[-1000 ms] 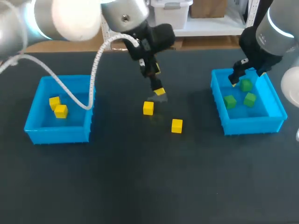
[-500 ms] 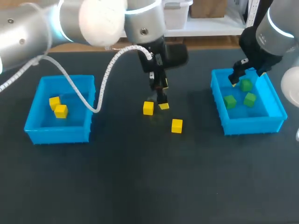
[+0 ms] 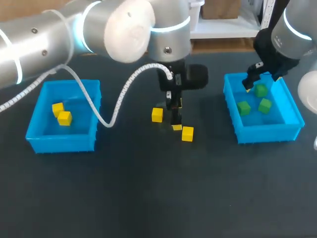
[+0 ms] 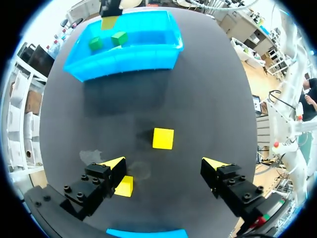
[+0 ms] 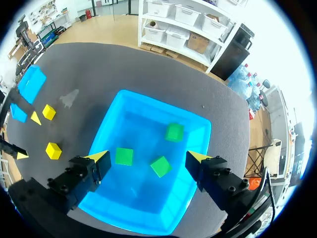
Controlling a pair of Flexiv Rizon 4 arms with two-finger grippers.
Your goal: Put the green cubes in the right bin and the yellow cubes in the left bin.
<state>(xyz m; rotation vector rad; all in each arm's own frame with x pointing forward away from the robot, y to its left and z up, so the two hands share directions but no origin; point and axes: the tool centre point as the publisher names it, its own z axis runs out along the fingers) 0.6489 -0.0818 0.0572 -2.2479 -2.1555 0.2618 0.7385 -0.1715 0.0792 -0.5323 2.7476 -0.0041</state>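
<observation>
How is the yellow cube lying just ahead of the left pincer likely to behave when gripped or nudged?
The yellow cube has flat faces and crisp edges, so a push should slide it, not roll it. It looks small and solid, so it is probably light and stiff. Its flat sides should seat well in the open left pincer.

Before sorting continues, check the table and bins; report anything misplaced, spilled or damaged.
Nothing looks spilled or damaged. Only two yellow cubes lie loose on the table between the bins, unsorted. The left bin holds just yellow ones, the right bin just green cubes.
</observation>
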